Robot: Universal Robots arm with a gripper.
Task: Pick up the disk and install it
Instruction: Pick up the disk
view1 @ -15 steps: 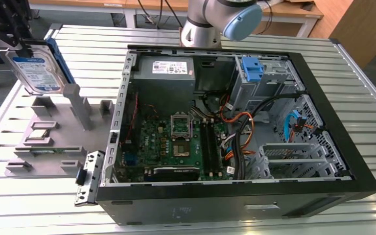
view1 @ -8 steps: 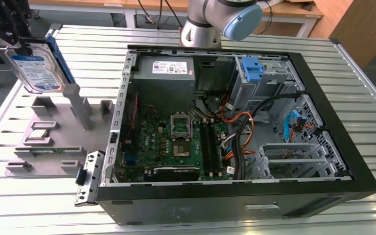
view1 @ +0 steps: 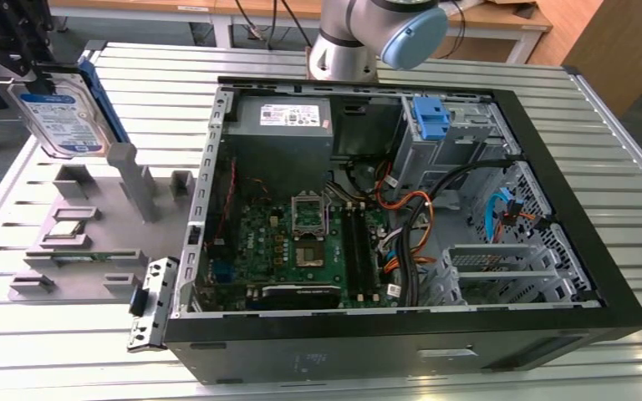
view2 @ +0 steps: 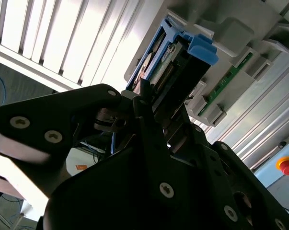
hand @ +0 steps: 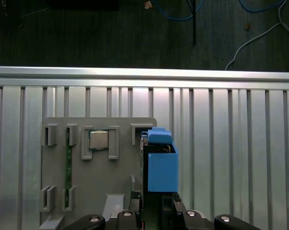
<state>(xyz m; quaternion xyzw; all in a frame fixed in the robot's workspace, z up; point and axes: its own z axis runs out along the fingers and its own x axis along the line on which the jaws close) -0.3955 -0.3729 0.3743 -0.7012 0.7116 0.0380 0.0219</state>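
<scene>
1. Computer case [view1: 410, 351]: lies on its side with the side panel off, on the slatted aluminium table [view1: 611, 109]. It is nearest the camera in the exterior view.
2. Case contents, near part: a green motherboard [view1: 298, 242] sits toward the exterior view's left and a grey drive cage [view1: 500, 267] toward its right. Orange and black cables [view1: 410, 217] run between them.
3. Case contents, far part: a power supply [view1: 282, 125], and beside it a second cage topped by a blue plastic bracket [view1: 430, 117].
4. Grey fixture [view1: 87, 284] sits on the table just beside the case, on the exterior view's left. A processor chip [view1: 70, 227] lies in one recess and a memory stick [view1: 87, 256] stands on edge in a slot.
5. Disk [view1: 64, 121]: held upright above the far end of the fixture, well apart from the case. Its white-and-blue label faces the camera and its blue carrier runs along one edge. The first wrist view shows it edge-on [hand: 161, 167].
6. Gripper [view1: 31, 75]: clenched on the disk's upper end. In the second wrist view the black fingers [view2: 149, 122] pinch it from both flat sides.
7. Arm [view1: 388, 33]: its base stands beyond the case.
</scene>
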